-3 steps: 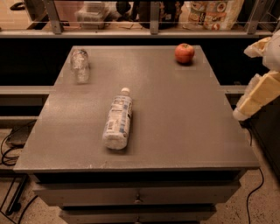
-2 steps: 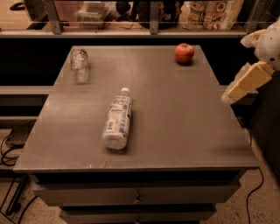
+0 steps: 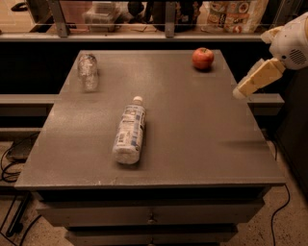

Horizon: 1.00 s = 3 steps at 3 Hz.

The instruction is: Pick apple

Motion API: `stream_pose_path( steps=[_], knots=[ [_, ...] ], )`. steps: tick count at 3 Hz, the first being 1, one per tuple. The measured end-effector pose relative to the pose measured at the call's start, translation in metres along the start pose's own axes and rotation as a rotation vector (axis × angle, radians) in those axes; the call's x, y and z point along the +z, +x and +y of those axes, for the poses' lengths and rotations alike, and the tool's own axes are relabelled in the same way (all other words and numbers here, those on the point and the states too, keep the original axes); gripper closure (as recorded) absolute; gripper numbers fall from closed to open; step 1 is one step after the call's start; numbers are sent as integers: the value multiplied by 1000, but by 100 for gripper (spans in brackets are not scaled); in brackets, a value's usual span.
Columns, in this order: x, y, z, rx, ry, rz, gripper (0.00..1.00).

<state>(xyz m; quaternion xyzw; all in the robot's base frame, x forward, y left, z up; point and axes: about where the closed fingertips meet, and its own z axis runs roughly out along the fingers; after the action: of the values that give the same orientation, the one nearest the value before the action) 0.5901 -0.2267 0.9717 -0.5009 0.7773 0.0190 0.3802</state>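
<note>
A small red apple (image 3: 203, 58) sits upright on the grey table (image 3: 192, 139) near its far right corner. My gripper (image 3: 239, 92) comes in from the right edge of the camera view, raised above the table's right side. It is to the right of the apple and a little nearer to the camera, apart from it. Two cream-coloured fingers show, one pointing down and left. It holds nothing that I can see.
A labelled plastic bottle (image 3: 129, 133) lies on its side in the middle of the table. A clear crumpled bottle (image 3: 88, 70) lies at the far left. A shelf with packages (image 3: 231, 14) runs behind the table. Cables (image 3: 9, 163) hang at the left.
My gripper has moved away from the camera and to the left, from beside the table's right edge toward the apple. The apple and both bottles have not moved.
</note>
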Motion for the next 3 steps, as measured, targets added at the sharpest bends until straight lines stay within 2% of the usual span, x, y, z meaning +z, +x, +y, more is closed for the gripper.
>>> stream_pose_path(
  steps=[1,2,3],
  knots=[
    [21,-12,-6,25,6,-53,0],
    [60,-28,-17,92,-1,-155,0],
    [98,-36,-31,153,-2,-224,0]
  ],
)
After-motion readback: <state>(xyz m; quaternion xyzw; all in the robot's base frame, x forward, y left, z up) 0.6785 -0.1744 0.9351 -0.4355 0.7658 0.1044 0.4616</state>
